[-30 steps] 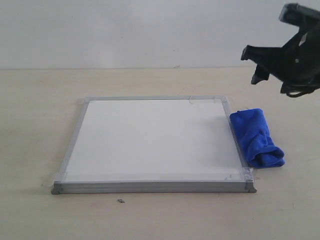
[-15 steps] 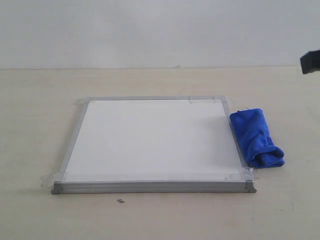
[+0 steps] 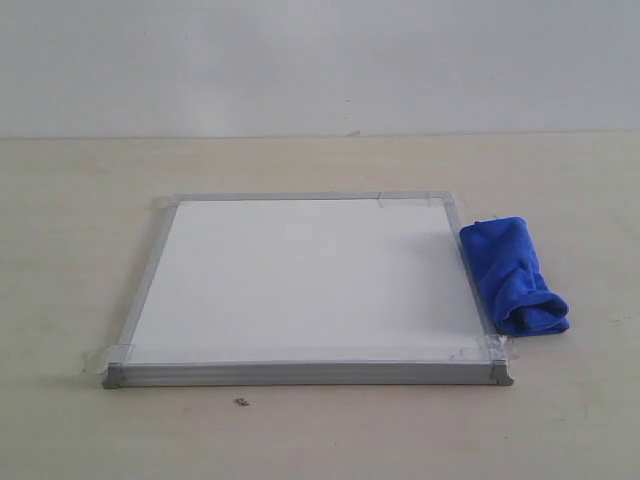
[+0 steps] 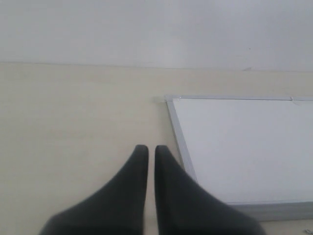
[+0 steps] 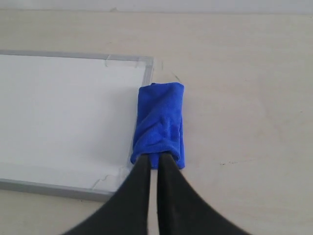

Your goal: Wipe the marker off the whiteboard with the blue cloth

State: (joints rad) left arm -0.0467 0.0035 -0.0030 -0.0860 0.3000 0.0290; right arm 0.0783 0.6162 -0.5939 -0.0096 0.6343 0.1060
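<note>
The whiteboard [image 3: 300, 280] lies flat on the table, silver-framed, with clear tape at its corners. Its white face shows no red marker lines in any view. The blue cloth [image 3: 512, 275] lies bunched on the table against the board's right edge. Neither gripper appears in the exterior view. In the right wrist view my right gripper [image 5: 152, 157] is shut with nothing in it, and the blue cloth [image 5: 160, 125] shows just past its tips beside the whiteboard [image 5: 63, 112]. My left gripper [image 4: 147, 149] is shut and empty over bare table beside the whiteboard [image 4: 244, 147].
The beige table [image 3: 80, 200] runs back to a pale wall. A small dark speck [image 3: 241, 402] lies on the table just in front of the board's near edge.
The right arm has risen and left the exterior view at the upper right. The cloth and the board have not moved.
</note>
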